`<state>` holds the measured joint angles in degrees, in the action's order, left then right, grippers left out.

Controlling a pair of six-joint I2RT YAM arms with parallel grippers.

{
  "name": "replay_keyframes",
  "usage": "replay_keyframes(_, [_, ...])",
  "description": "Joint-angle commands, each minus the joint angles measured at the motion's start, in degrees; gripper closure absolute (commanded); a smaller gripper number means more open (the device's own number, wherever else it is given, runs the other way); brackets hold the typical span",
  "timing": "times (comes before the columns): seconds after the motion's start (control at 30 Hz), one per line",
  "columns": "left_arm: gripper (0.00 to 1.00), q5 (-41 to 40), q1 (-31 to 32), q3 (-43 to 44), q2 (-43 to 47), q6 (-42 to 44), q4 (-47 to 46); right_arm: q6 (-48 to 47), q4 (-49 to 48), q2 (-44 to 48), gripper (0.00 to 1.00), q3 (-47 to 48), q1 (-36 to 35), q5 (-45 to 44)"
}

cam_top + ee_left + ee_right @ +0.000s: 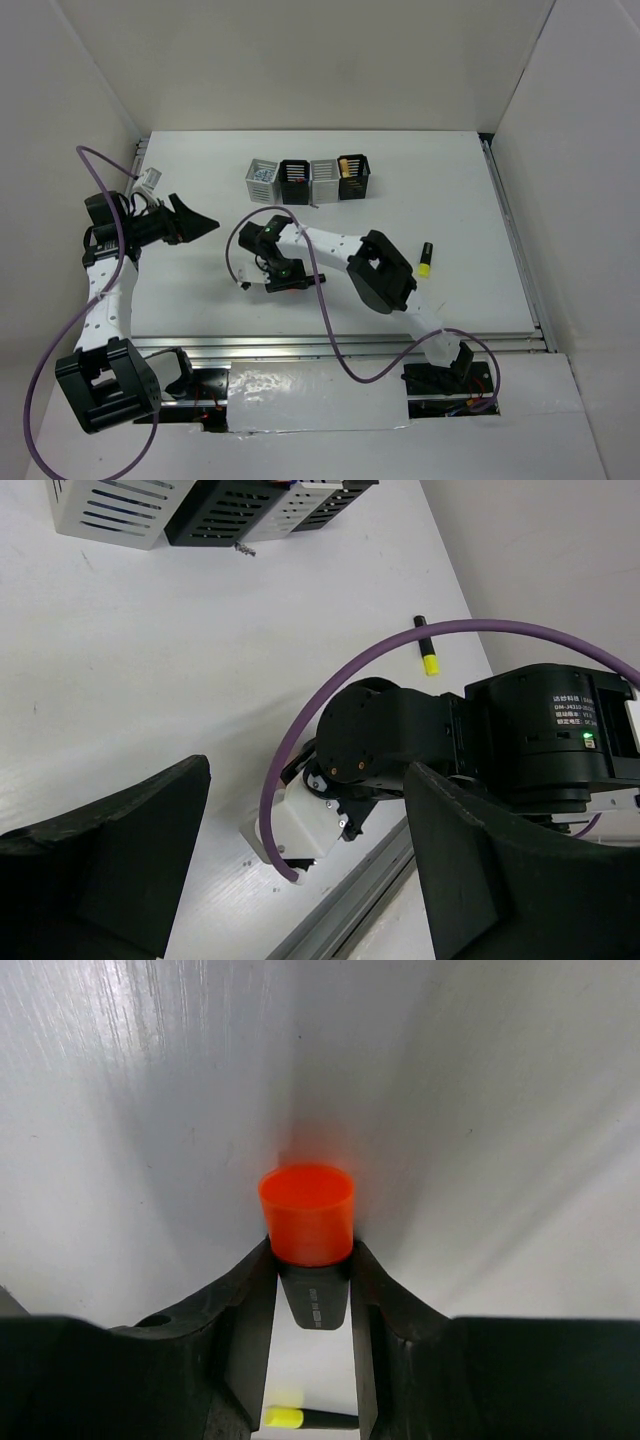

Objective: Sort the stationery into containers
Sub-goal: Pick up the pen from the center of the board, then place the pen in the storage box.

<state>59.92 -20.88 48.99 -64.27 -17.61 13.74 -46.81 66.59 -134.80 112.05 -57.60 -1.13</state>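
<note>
Highlighter [306, 1210] clamped in right gripper [311, 1252]
Held near its middle, it is unlikely to pivot between the jaws and drop.

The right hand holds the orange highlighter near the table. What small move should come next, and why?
Probably a short lift straight up. The right hand grips both sides of the orange-black highlighter, its orange cap sits almost on the table, and the cups stand farther back. Lifting first should keep the cap from dragging.
</note>
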Motion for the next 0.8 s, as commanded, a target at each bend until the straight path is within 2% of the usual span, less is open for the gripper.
replay_keyframes(0.0, [0.10, 1.8, -0.4, 0.8, 1.3, 0.2, -2.1, 2.2, -2.5, 2.0, 0.98, -1.4, 0.4, 3.4])
replay_keyframes(0.13, [0.10, 1.4, -0.5, -0.8, 2.7, -2.9, -5.5, 5.8, -3.1, 6.5, 1.00, 3.2, 3.0, 5.2])
replay_keyframes(0.3, [0.10, 1.4, -0.6, -1.4, 3.2, -5.2, -9.1, 14.7, -9.9, 15.7, 1.00, 6.0, 11.6, 9.2])
replay_keyframes(0.4, [0.10, 1.2, -0.6, -2.4, 3.2, -8.4, -13.1, 24.8, -17.8, 21.1, 1.00, 7.0, 18.6, 13.7])
replay_keyframes(0.47, [0.10, 1.0, -0.5, -4.1, 3.6, -11.5, -17.9, 33.6, -26.9, 24.4, 1.00, 5.5, 22.4, 14.7])
replay_keyframes(0.5, [0.09, 0.8, -0.2, -5.0, 3.8, -13.1, -19.0, 36.7, -34.6, 27.5, 1.00, 2.3, 26.1, 14.1])
replay_keyframes(0.57, [0.09, 0.6, 0.2, -5.3, 4.1, -13.6, -20.4, 44.6, -42.6, 30.9, 1.00, -1.1, 29.5, 11.2])
replay_keyframes(0.63, [0.09, 0.1, 0.9, -5.2, 4.2, -13.2, -20.2, 49.3, -51.4, 31.4, 1.00, -3.9, 34.0, 10.0])
replay_keyframes(0.77, [0.09, -1.2, 1.3, -4.9, 4.6, -11.9, -19.0, 55.5, -57.6, 27.2, 1.00, -2.2, 38.0, 9.4])
